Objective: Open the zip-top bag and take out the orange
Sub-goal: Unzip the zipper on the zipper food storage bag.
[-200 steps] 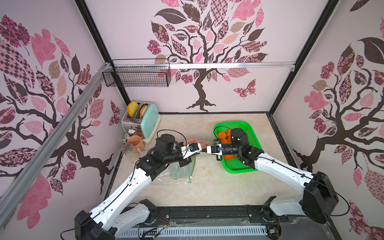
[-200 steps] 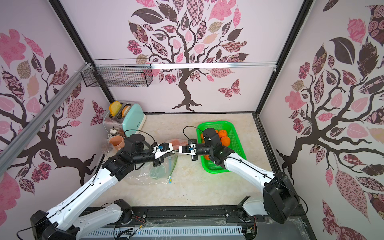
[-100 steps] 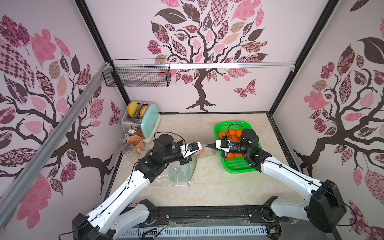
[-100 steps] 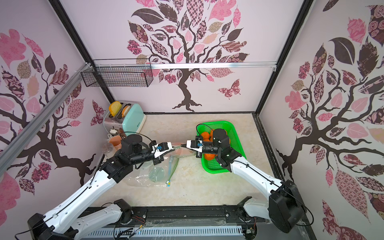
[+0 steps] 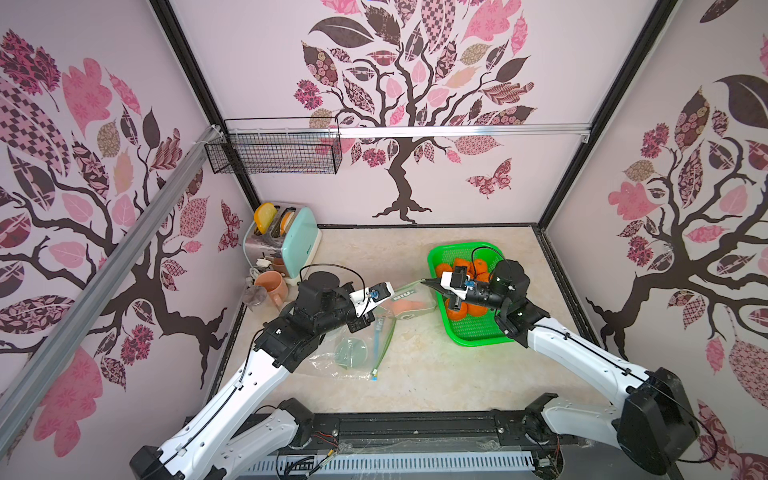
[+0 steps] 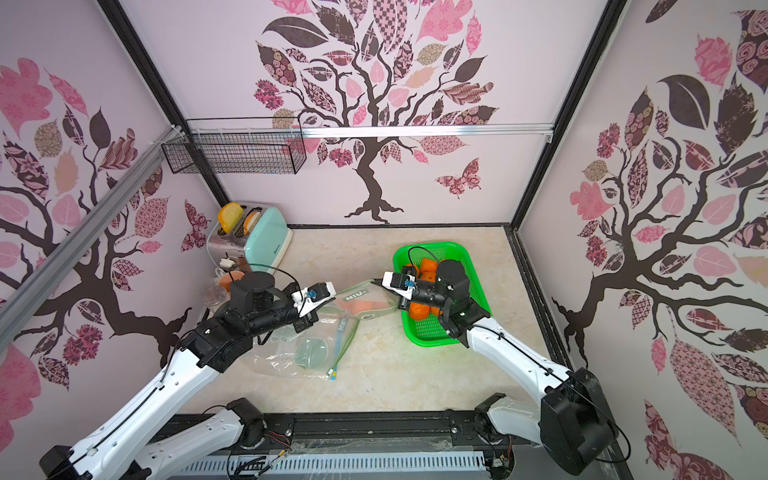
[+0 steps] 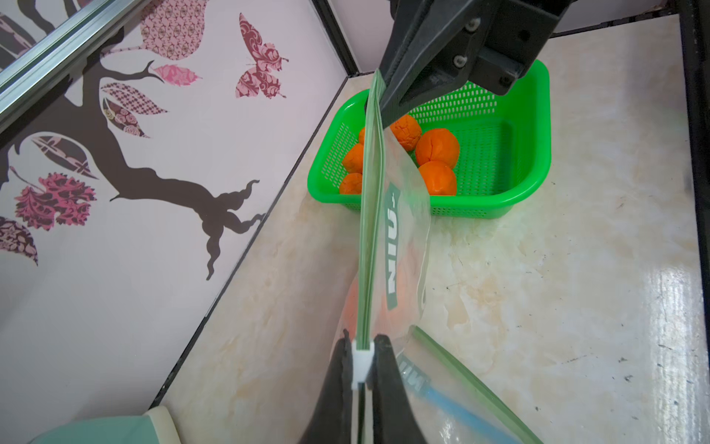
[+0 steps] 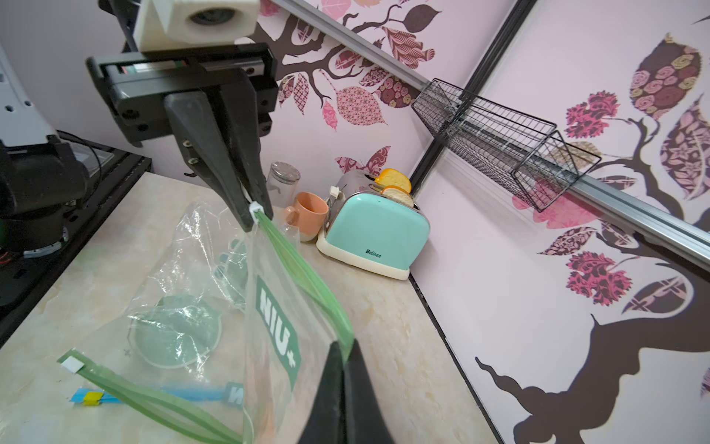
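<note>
Right end effector [image 8: 345, 348] pinches the zip-top bag [image 8: 276, 334] by its green edge.

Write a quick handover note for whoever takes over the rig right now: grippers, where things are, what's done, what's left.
Left gripper: shut on the slider.
Right gripper: shut on the far end of the zip.
Bag: stretched between them, orange inside. The basket holds other oranges.
Done: bag gripped at both ends. I cannot tell whether the zip is open.
Left: part the mouth and take out the orange.
</note>
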`<state>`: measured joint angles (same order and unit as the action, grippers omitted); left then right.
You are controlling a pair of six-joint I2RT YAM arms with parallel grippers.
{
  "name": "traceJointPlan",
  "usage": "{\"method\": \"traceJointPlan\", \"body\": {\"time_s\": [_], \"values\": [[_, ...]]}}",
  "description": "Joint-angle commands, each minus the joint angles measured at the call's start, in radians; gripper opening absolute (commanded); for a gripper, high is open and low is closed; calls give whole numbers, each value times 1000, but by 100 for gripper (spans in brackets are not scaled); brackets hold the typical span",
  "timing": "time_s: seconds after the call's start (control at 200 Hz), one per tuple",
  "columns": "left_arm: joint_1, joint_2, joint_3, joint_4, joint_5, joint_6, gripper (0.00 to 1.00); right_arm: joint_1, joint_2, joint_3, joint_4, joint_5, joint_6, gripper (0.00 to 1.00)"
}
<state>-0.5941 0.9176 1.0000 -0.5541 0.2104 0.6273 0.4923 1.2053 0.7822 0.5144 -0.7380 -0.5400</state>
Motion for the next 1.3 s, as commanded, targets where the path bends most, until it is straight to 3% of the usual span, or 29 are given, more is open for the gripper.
{"method": "traceJointPlan", "body": {"time_s": [0.0, 0.175, 0.495, 1.13, 1.205, 1.29], "values": [[20, -15, 28, -237, -115, -56, 0, -71, -27, 1, 96, 121, 57, 0], [19, -59, 1, -264, -194, -111, 0, -112, -25, -9, 133, 106, 96, 0], [18, -128, -6, -368, -205, -144, 0, -145, -9, -18, 161, 117, 119, 0], [19, -176, -43, -399, -214, -214, 0, -166, 17, -13, 187, 82, 155, 0], [18, -175, -44, -386, -196, -216, 6, -166, 26, -14, 197, 56, 164, 0], [17, -163, -25, -363, -169, -234, 34, -166, 32, -14, 199, 24, 165, 0]]}}
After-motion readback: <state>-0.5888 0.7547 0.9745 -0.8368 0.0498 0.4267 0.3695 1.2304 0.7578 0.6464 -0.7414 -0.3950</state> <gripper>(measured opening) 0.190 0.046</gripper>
